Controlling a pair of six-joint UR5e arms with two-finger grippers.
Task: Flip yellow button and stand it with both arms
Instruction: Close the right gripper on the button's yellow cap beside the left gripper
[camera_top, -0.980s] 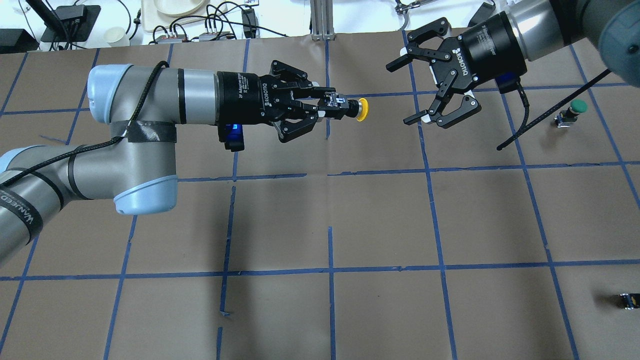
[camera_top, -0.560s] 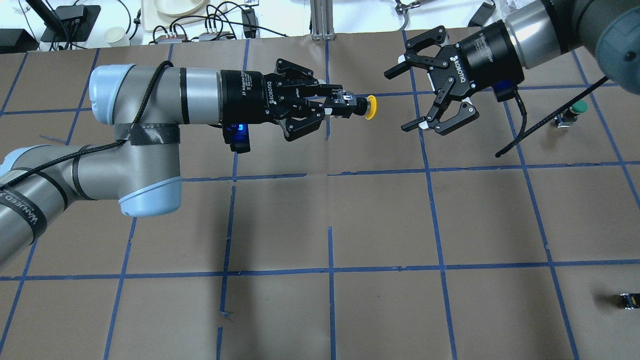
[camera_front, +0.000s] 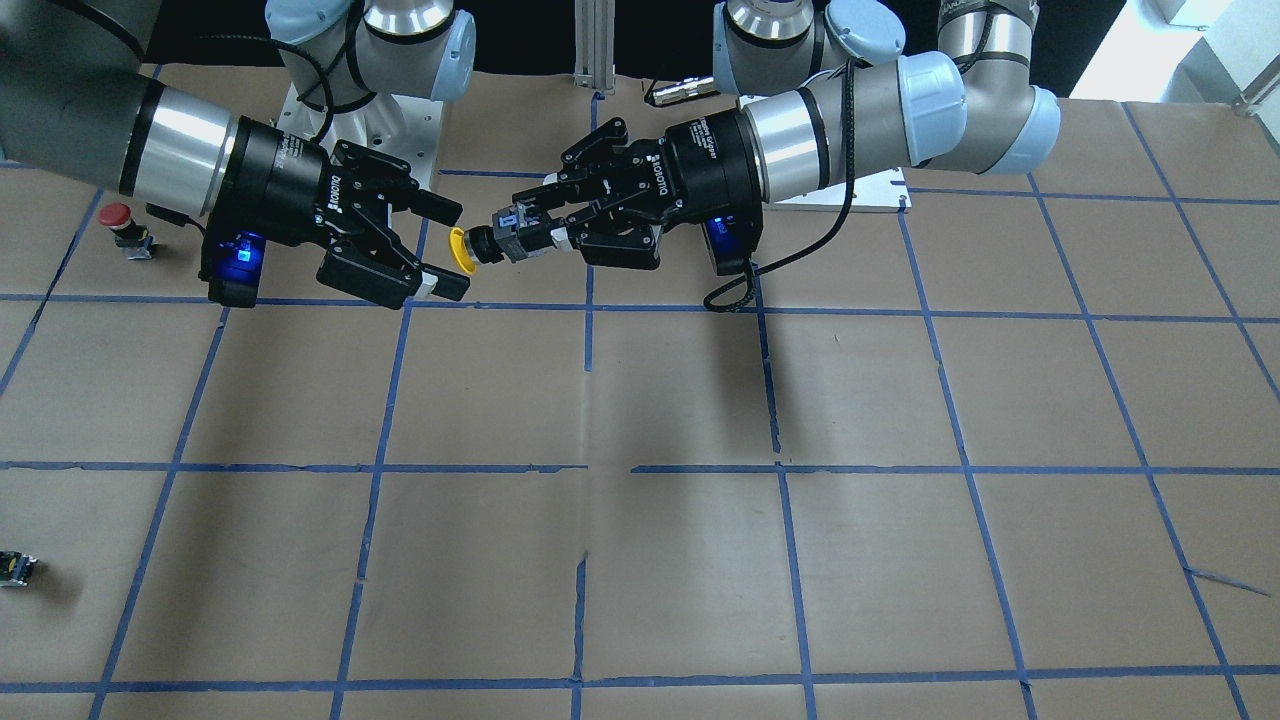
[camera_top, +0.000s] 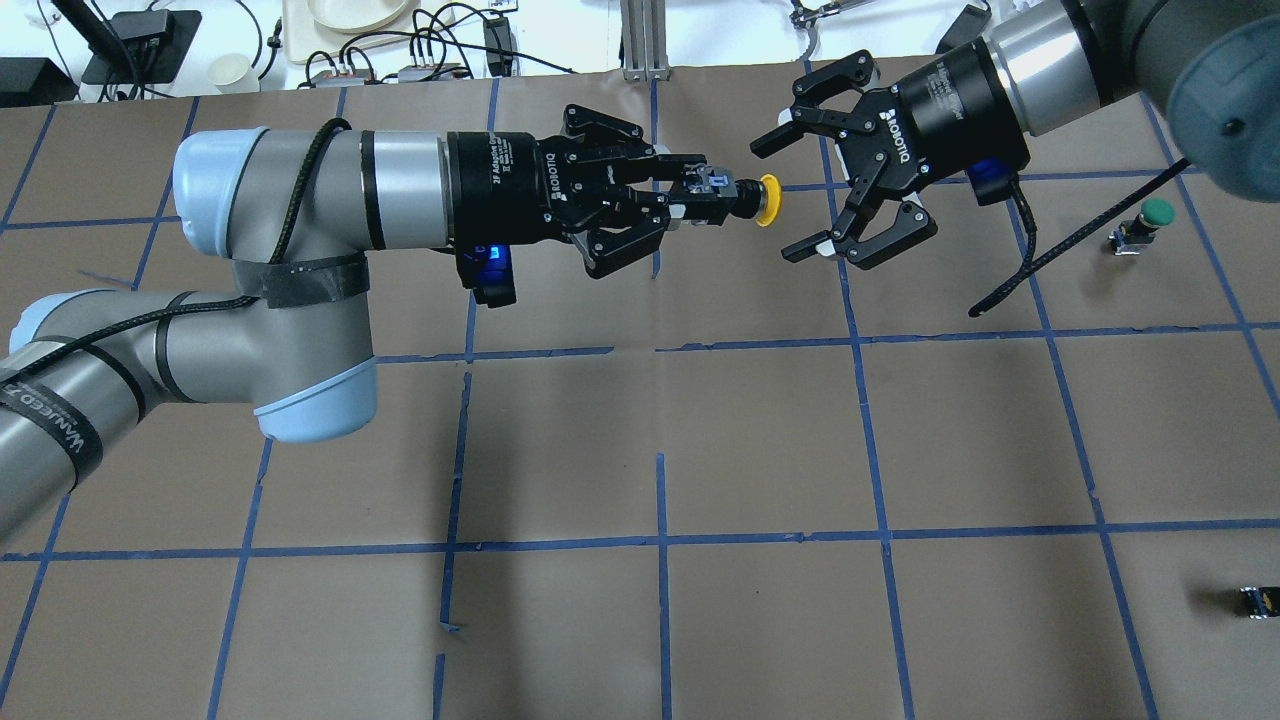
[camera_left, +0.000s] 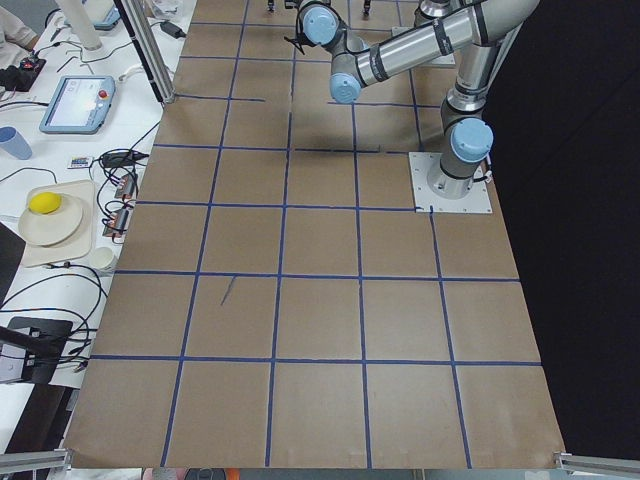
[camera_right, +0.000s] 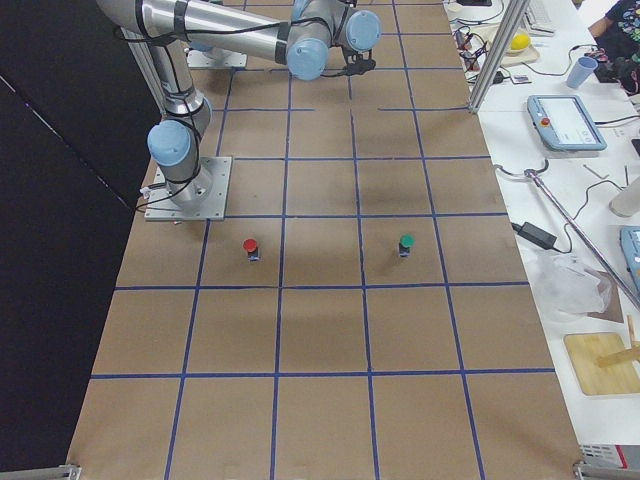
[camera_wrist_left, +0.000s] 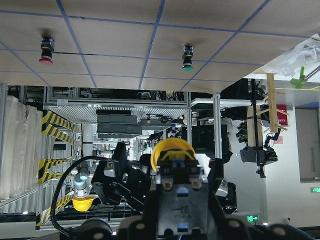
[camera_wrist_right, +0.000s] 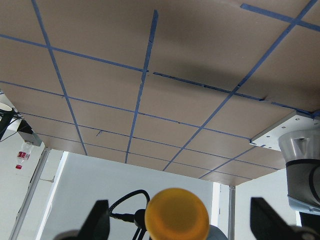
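Note:
My left gripper (camera_top: 700, 195) is shut on the black-and-grey body of the yellow button (camera_top: 766, 200) and holds it level above the table, cap pointing at my right gripper. My right gripper (camera_top: 775, 203) is open, and its two fingertips stand either side of the yellow cap without touching it. In the front view the cap (camera_front: 460, 250) sits between the open fingers of the right gripper (camera_front: 456, 252), with the left gripper (camera_front: 522, 238) to the right of it. The right wrist view shows the cap (camera_wrist_right: 176, 214) head-on between its fingers (camera_wrist_right: 97, 220). The left wrist view shows the button (camera_wrist_left: 173, 151) from behind.
A green-capped button (camera_top: 1150, 222) stands at the right of the brown papered table (camera_top: 760, 440). A red-capped button (camera_front: 120, 222) stands near the right arm's side. It stands at the near right. Cables and dishes line the far edge.
My left gripper has carried the yellow button to the right and slightly farther back. My right gripper has moved left, still open, so the cap now lies between its fingertips.

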